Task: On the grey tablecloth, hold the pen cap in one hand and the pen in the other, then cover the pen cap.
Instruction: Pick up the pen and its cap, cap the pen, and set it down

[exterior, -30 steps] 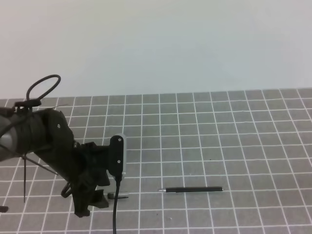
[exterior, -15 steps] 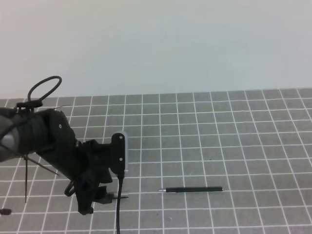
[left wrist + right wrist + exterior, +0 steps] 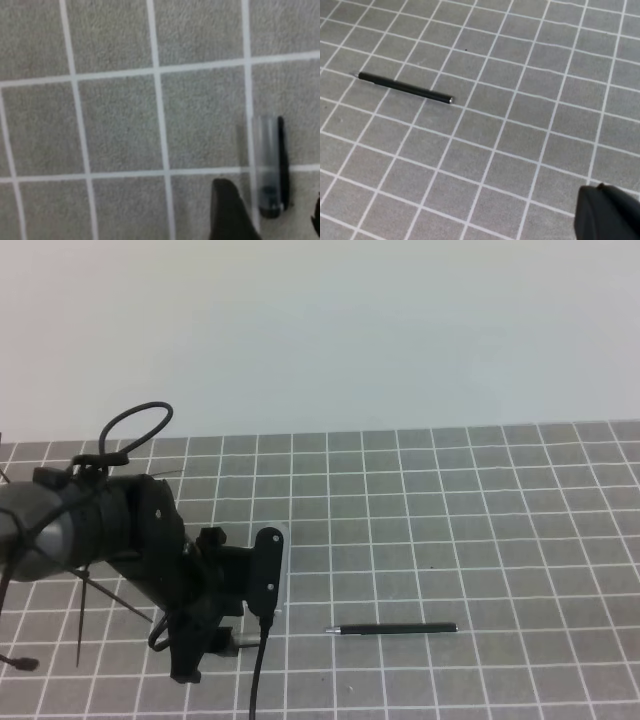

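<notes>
Pen (image 3: 392,629): slim black stick, silver tip pointing left, flat on grey cloth (image 3: 480,540), centre near. Cap (image 3: 271,167): short, dark, thin clip, lying left, between spread jaws of left gripper (image 3: 272,212), ungrasped. Right gripper clenched, empty.

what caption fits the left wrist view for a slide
Left claw low over the grey tablecloth, its fingers either side of the pen cap lying on the grid.

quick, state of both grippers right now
left gripper: open, fingers either side of the pen cap, not gripping it yet
right gripper: shut, holding nothing
</notes>
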Tool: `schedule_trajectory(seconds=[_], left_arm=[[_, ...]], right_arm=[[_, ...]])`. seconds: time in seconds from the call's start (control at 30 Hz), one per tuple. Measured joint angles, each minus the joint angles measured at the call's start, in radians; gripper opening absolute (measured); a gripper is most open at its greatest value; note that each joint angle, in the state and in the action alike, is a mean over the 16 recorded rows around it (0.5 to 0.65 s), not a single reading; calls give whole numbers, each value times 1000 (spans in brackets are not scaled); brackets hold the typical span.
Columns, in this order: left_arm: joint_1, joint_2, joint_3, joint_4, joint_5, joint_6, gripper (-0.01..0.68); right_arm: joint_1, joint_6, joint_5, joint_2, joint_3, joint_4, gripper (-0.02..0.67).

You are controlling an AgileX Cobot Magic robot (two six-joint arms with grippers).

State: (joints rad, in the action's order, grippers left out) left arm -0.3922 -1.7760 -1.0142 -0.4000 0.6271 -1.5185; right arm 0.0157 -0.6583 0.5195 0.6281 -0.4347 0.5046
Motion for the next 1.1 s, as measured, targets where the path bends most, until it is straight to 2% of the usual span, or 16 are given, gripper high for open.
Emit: schedule_trajectory(seconds=[0.53,0.93,1.1], left_arm=[[-3,-54,0,16,-12,29,178],[-3,-57,0,17,-25,25,28],[-3,-41,1,17,-22,22,1]], right_arm=[[0,0,-9,0,7,1,4],[0,0,-32,0,14,3,4],[0,0,-35,0,14,7,4]])
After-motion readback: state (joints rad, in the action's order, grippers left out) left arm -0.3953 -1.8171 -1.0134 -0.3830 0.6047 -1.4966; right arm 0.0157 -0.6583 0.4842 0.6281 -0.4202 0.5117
